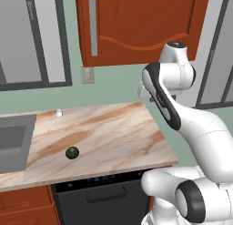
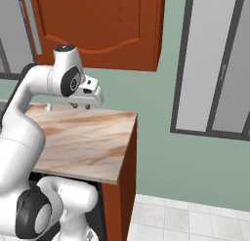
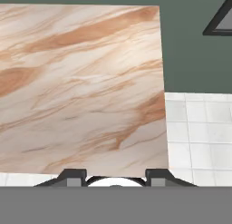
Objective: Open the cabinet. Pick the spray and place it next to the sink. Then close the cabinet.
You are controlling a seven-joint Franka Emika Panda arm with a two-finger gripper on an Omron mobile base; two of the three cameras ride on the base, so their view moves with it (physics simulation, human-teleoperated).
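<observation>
From the left base view, the red-brown cabinet (image 1: 136,26) hangs shut above a marbled counter (image 1: 104,133), the grey sink (image 1: 13,142) at its left end and a dark green ball (image 1: 72,152) near the front edge. In the right base view the gripper (image 2: 80,106) hangs above the counter's back edge, below the cabinet. In the hand view its fingertips (image 3: 72,177) stand apart, holding nothing, over bare marble.

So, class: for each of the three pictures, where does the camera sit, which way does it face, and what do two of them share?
Left base view: behind the arm's left, facing forward and down at the counter, sink, cabinet; arm at right.
Right base view: behind its right, facing the same counter and cabinet; arm at left, end effector.
Hand view: on the hand, looking down at the counter and floor; fingertips at bottom.
Both base views share counter, cabinet, arm.
</observation>
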